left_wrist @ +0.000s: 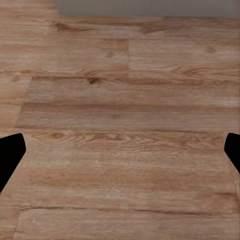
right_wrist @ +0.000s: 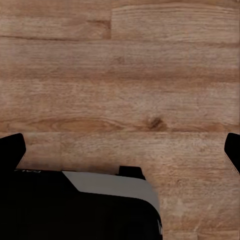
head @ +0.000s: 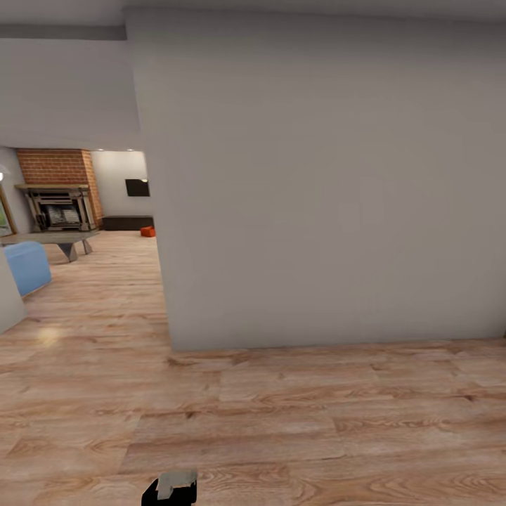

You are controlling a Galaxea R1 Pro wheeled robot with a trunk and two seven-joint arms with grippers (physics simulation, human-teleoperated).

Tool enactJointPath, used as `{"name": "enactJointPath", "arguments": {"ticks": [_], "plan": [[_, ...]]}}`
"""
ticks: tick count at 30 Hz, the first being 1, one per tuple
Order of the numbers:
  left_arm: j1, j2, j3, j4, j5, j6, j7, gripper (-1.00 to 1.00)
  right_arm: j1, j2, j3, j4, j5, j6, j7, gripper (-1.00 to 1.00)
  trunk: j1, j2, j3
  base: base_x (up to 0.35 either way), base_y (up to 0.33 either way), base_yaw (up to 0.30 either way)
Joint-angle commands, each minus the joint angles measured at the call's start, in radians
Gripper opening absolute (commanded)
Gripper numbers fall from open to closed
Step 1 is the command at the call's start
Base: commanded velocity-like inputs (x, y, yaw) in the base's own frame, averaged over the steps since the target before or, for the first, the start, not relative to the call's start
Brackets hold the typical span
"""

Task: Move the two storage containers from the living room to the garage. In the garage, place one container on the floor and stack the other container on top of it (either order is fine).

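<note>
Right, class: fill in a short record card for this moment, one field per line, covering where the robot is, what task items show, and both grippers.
Location: on wood plank floor, facing a grey-white wall
Room beyond: living room with brick fireplace, black TV
Task item: one orange-red storage container, far off on the floor by the dark low cabinet
Left gripper: open, empty
Right gripper: open, empty

Soft even light; slightly blurred render
</note>
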State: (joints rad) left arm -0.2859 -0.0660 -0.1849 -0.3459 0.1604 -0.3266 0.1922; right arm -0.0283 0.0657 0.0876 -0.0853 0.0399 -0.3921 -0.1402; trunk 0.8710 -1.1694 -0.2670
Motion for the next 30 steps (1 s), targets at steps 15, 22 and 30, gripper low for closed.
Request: {"name": "enactJointPath", "arguments": {"ticks": [15,22,30], "plan": [[-0.001,0.001,-0.008,0.001,0.01,-0.004,0.006,1.0,-0.003,0.0,0.008,0.001,0.003,-0.003,-0.005,1.0,0.001,-0.001,-0.001,0.339,0.0,0.0],[-0.001,0.002,-0.008,0.001,0.01,-0.004,0.006,1.0,-0.013,0.001,0.005,0.0,0.002,-0.001,-0.006,1.0,0.001,-0.001,-0.001,0.34,0.0,0.0],[-0.001,0.001,-0.008,0.001,0.01,-0.004,0.006,1.0,-0.015,0.001,-0.002,-0.01,-0.004,-0.003,-0.01,1.0,0.001,-0.001,-0.001,0.34,0.0,0.0]]}}
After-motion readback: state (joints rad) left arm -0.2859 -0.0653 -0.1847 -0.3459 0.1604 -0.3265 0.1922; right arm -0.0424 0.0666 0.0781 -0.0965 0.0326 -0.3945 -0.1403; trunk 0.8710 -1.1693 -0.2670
